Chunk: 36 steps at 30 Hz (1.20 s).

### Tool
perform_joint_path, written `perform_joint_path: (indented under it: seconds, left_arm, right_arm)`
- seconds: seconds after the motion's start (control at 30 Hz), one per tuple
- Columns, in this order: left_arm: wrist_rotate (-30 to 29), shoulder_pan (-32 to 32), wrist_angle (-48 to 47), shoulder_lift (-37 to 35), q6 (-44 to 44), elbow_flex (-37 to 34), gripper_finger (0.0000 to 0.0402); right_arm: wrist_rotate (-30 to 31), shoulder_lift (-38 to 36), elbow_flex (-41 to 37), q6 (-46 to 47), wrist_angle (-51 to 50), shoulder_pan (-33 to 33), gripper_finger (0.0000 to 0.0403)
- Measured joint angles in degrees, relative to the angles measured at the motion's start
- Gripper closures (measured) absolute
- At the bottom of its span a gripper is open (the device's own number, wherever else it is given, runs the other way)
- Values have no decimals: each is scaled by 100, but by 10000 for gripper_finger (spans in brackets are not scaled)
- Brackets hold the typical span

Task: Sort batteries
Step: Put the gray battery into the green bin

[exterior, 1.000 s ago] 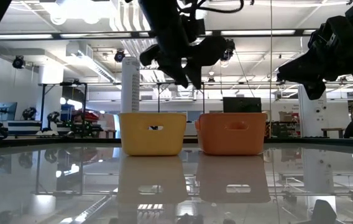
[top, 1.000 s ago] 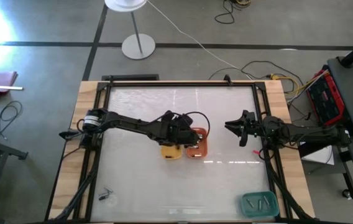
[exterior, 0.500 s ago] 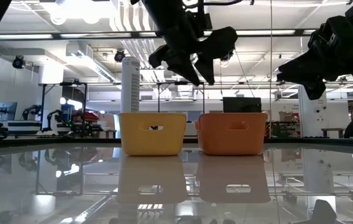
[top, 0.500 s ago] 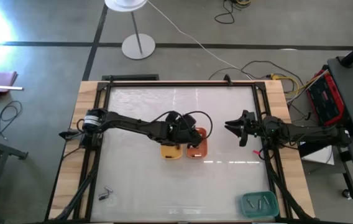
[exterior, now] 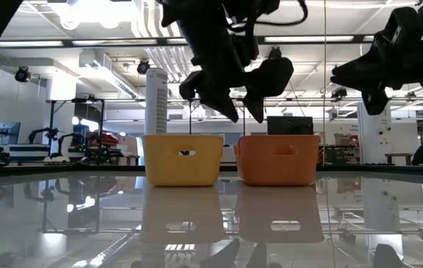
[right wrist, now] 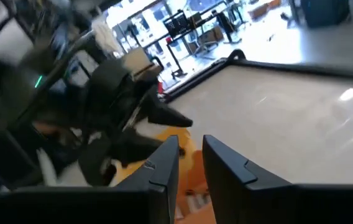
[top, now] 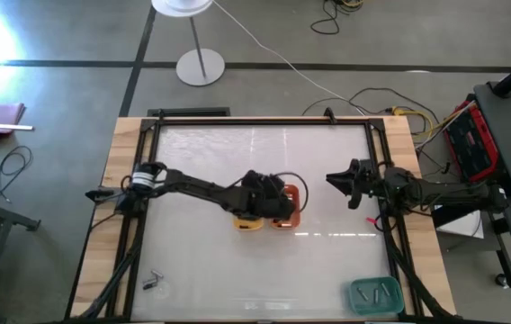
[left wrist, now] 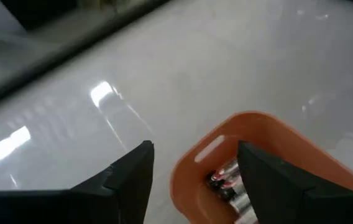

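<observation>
Glossy white surface (top: 201,171), yellow tray (exterior: 182,158) and orange tray (exterior: 278,158) side by side mid-way. Left gripper (exterior: 241,112) hanging spread wide above the orange one, nothing in it. Batteries (left wrist: 229,183) lying inside that orange tray. Right gripper (top: 338,184) parked off to the side, fingers slightly apart, empty.

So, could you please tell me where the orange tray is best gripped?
Probably from above, by the orange tray's rim: it stands upright and open-topped. The far wall looks freest, since the yellow tray sits close beside it and the open left claw hovers overhead.
</observation>
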Motion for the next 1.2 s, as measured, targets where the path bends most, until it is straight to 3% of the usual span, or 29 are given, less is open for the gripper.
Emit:
perform_joint_path:
  seconds: [0.13, 0.27, 0.6, 0.77, 1.03, 1.2]
  left_arm:
    - [-748, -473, -18, -11, 345, 7, 206]
    - [-1109, -981, -462, -30, 485, 5, 218]
    - [-923, -2036, -1642, -632, 98, 2, 229]
    - [-177, -2556, -2259, -1129, -276, 2, 233]
    - [1417, -3068, -4625, -1725, -3164, 2, 233]
    - [2888, -3405, -5346, -1620, -3009, -6, 233]
  right_arm:
    - [-2, -6, 0, 915, 143, 0, 345]
    - [3, 7, 0, 1037, 385, -2, 344]
    - [10, 6, 0, 755, 672, -1, 352]
    - [0, 202, 0, -96, 673, 150, 353]
    - [229, 1042, 0, -541, 1136, 719, 294]
    - [776, 1712, 0, -1172, 2300, 1044, 248]
